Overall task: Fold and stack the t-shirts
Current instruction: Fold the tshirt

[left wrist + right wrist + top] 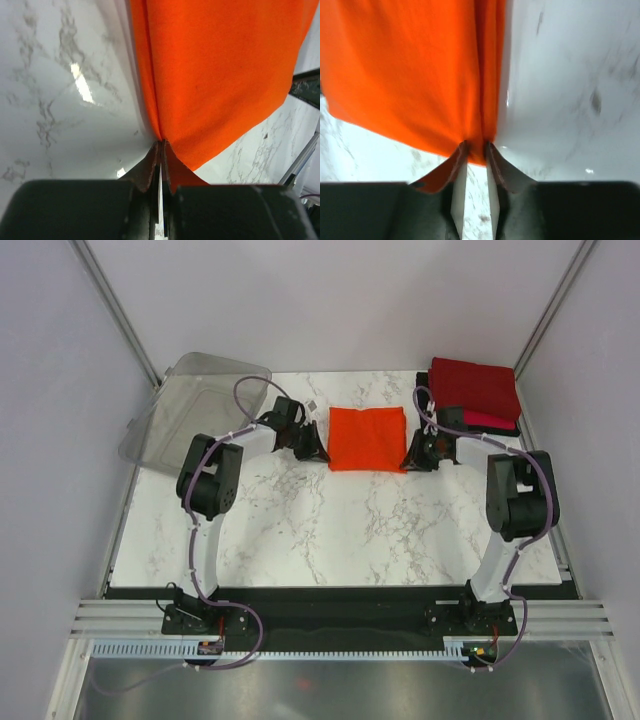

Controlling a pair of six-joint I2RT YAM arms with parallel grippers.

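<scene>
A bright orange t-shirt (367, 437), folded into a rectangle, lies at the middle back of the marble table. My left gripper (314, 453) is at its near left corner, shut on the cloth, as the left wrist view (161, 142) shows with the orange shirt (220, 70). My right gripper (414, 460) is at the near right corner, pinching the orange cloth (420, 70) between its jaws (475, 146). Folded dark red (474, 382), pinkish-red (492, 422) and black shirts are stacked at the back right; the black one only shows as a thin edge.
A clear plastic bin (196, 408) lies tilted over the table's back left corner. The table's (330, 530) black front edge carries both arm bases. Grey walls and metal posts enclose the sides.
</scene>
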